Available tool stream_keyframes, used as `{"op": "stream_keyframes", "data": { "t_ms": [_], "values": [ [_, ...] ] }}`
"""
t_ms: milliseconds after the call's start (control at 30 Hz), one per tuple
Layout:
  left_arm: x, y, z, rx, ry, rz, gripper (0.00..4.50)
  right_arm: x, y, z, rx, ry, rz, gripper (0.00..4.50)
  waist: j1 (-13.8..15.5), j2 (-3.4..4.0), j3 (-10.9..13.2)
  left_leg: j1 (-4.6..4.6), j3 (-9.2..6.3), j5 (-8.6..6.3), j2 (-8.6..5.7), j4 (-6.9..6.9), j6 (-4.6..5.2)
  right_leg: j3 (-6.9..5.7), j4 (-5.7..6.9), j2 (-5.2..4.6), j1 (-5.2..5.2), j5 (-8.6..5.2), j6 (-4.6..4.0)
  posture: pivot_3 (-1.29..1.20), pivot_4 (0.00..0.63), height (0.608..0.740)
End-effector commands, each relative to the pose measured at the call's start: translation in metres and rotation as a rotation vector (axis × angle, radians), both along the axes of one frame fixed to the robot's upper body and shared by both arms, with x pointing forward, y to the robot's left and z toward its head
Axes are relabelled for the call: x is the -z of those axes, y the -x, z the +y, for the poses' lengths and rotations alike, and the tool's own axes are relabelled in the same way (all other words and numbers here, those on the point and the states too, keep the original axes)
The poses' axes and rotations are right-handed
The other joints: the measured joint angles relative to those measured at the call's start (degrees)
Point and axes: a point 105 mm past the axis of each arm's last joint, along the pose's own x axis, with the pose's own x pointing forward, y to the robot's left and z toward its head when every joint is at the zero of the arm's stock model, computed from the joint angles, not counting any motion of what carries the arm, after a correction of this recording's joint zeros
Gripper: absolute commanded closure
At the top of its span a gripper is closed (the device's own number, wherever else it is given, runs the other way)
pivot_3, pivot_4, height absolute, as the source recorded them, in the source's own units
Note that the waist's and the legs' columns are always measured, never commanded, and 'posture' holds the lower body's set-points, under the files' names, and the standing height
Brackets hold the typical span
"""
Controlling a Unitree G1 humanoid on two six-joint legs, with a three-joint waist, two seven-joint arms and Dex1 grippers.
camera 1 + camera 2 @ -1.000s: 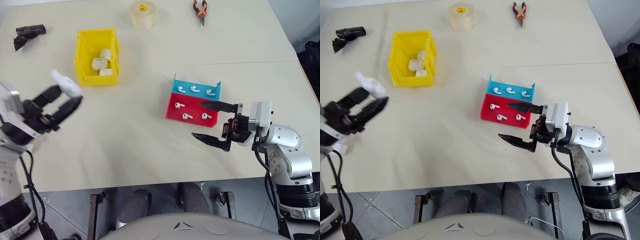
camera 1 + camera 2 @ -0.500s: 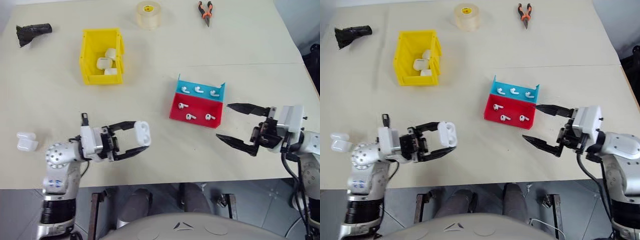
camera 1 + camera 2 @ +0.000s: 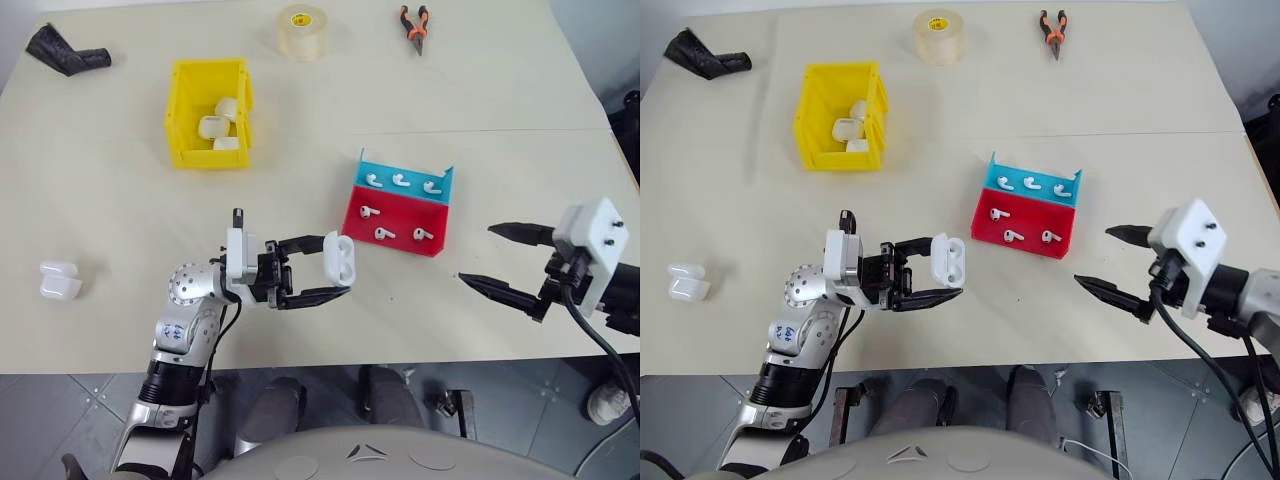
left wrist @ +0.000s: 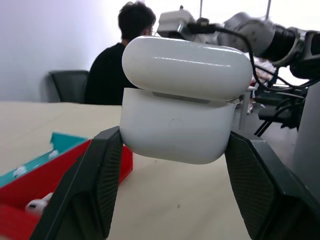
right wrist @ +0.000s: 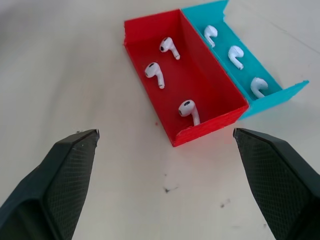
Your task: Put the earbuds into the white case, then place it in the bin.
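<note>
Left gripper point(image 3: 338, 272): clenched on the white case point(image 3: 340, 257), gripping it by its two sides just left of the tray; held clear of the desk point(image 3: 300, 180), apparently so the other arm can reach it.
White case: lid stands wide open, tipped back on its hinge; whether anything is inside cannot be told; it looks presented for loading.
Right gripper point(image 3: 495, 258): released, jaws spread wide and holding nothing; it hangs over the near right of the desk, right of the tray and pointed toward it, probably ready to pick an earbud.
Earbuds point(image 5: 154, 74): six in the tray, three in the red compartment point(image 5: 150, 45) and three in the blue compartment point(image 5: 272, 80) on the far side; all lie apart from one another, which should make single picks easier.
Bin point(image 3: 185, 110): yellow, far left of the desk; three white cases point(image 3: 212, 127) already lie in it.
Spare case point(image 3: 58, 282): lies on the near left of the desk, well apart from both arms.
Bystanders: tape roll point(image 3: 303, 29), pliers point(image 3: 415, 23) and a black object point(image 3: 65, 50) along the far edge; a person point(image 4: 122, 55) sits beyond the desk in the left wrist view.
Stage: judged to be the loading step; binning not yet begun for this case.
</note>
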Motion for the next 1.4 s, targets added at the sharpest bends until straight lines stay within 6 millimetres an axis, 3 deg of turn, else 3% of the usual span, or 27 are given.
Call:
{"op": "stream_keyframes", "data": {
  "t_ms": [33, 167, 367, 467, 700, 1233, 1333, 1400],
  "values": [
    [-0.012, -0.001, -0.003, -0.006, 0.02, -0.025, 1.78, -0.006, -0.005, 0.018, -0.022, 0.07, 0.079, 0.0, 0.0, 0.0, 0.0, -0.02, 0.0, -0.01, -0.03, -0.01, 0.01, 0.01, -0.01, -0.03, 0.0, 0.01, 0.01, 0.0, 0.15, 0.74],
    [-0.014, 0.004, -0.008, 0.043, 0.017, -0.008, 1.78, -0.013, -0.02, 0.04, -0.059, 0.18, 0.193, 0.0, -0.1, 0.03, 0.0, -0.08, -0.02, -0.01, -0.01, -0.05, 0.03, -0.01, -0.32, -0.03, 0.0, 0.09, 0.16, 0.0, 0.15, 0.74],
    [-0.001, 0.014, -0.01, 0.116, -0.015, -0.015, 1.78, -0.002, -0.039, 0.072, -0.098, 0.301, 0.257, 0.0, -0.1, 0.02, 0.0, -0.14, -0.01, -0.04, -0.08, -0.08, 0.08, -0.01, -0.3, -0.09, -0.1, 0.1, 0.15, 0.0, 0.15, 0.74],
    [0.004, 0.015, -0.011, 0.103, -0.021, -0.016, 1.78, 0.006, -0.053, 0.078, -0.083, 0.372, 0.25, 0.0, 0.0, 0.02, 0.0, -0.15, 0.0, -0.07, -0.13, -0.01, 0.13, -0.05, -0.18, -0.13, -0.15, 0.12, 0.11, 0.0, 0.15, 0.74],
    [0.001, 0.017, -0.016, 0.087, -0.004, -0.012, 1.78, 0.005, -0.076, 0.07, -0.06, 0.471, 0.213, 0.0, -0.1, 0.02, 0.0, -0.17, -0.01, -0.08, -0.11, -0.02, 0.14, -0.08, -0.14, -0.11, -0.28, 0.23, 0.0, 0.0, 0.15, 0.74],
    [-0.003, 0.019, -0.014, 0.069, 0.001, -0.005, 1.78, 0.02, -0.082, 0.046, -0.146, 0.611, 0.214, 0.0, -0.2, 0.02, 0.0, -0.33, 0.19, -0.08, -0.12, 0.0, 0.14, 0.04, 0.07, -0.11, -0.74, 0.24, 0.01, 0.0, 0.15, 0.74],
    [-0.003, 0.021, -0.014, 0.069, 0.001, 0.002, 1.78, 0.022, -0.084, 0.046, -0.156, 0.614, 0.215, 0.54, -0.2, 0.02, 0.0, -0.34, 0.21, -0.08, -0.1, 0.02, 0.14, 0.04, 0.08, -0.09, -0.79, 0.24, 0.01, 0.0, 0.15, 0.74],
    [-0.003, 0.022, -0.013, 0.069, -0.001, 0.006, 1.78, 0.023, -0.084, 0.047, -0.166, 0.618, 0.215, 1.19, -0.2, 0.02, 0.0, -0.34, 0.21, -0.08, -0.1, 0.02, 0.14, 0.04, 0.07, -0.1, -0.79, 0.24, 0.0, 0.0, 0.15, 0.74]
  ]
}}
